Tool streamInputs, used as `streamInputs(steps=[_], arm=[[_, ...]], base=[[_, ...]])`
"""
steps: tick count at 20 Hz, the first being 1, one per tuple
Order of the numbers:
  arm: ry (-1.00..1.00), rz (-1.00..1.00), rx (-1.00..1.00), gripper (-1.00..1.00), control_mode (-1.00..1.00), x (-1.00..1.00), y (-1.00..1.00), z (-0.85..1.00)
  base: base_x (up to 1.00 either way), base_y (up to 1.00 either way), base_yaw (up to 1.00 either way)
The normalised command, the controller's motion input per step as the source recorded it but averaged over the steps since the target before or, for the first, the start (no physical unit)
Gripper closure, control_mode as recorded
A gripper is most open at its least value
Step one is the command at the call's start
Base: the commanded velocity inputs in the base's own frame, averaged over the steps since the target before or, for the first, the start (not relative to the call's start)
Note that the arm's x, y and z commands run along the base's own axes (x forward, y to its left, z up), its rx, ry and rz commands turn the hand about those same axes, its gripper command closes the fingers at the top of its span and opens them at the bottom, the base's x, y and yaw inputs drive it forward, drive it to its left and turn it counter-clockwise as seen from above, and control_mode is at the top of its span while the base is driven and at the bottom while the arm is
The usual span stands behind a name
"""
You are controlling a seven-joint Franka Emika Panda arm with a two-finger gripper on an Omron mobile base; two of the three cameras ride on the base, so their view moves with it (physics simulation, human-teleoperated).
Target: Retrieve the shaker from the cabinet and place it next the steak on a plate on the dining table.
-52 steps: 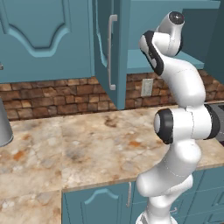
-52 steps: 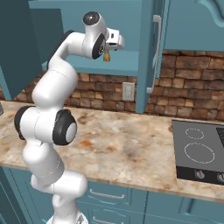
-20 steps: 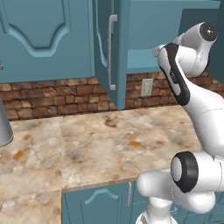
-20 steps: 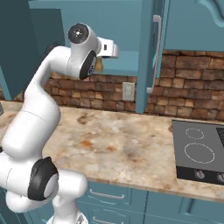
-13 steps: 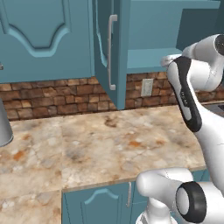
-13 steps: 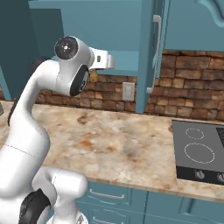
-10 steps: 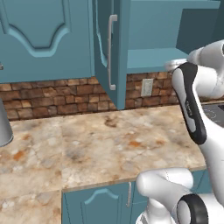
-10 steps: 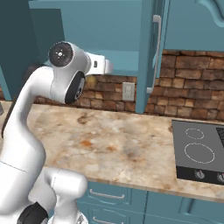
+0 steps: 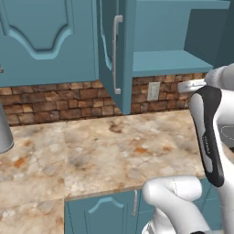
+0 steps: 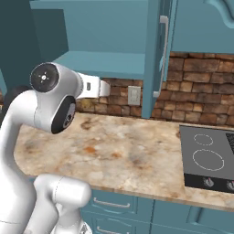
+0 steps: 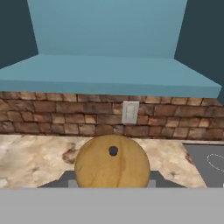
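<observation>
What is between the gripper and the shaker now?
Nothing visible: in the hand view the shaker sits right at the gripper, its round wooden end toward the camera, in front of the bare cabinet shelf.

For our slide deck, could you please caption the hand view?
Round tan wooden shaker held between the fingers, facing the open teal cabinet's bare shelf.

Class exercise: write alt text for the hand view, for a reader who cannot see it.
The round wooden top of the shaker sits close to the camera, held in the gripper. Beyond it are the open cabinet with its teal shelf, a brick wall with an outlet, and a marbled counter.
</observation>
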Motion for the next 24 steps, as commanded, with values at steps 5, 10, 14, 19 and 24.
streamInputs(steps=[5,10,14,19,24], arm=[[0.0,0.0,0.0,1.0,1.0,0.0,0.0,0.0],[0.0,0.0,0.0,1.0,1.0,0.0,0.0,0.0],[0.0,0.0,0.0,1.0,1.0,0.0,0.0,0.0],[0.0,0.0,0.0,1.0,1.0,0.0,0.0,0.0],[0.0,0.0,0.0,1.0,1.0,0.0,0.0,0.0]], base=[[-0.83,0.02,0.0],[-0.99,0.0,0.0],[-1.0,-0.07,0.0],[-0.96,-0.15,-0.02],[-0.68,-0.24,-0.18]])
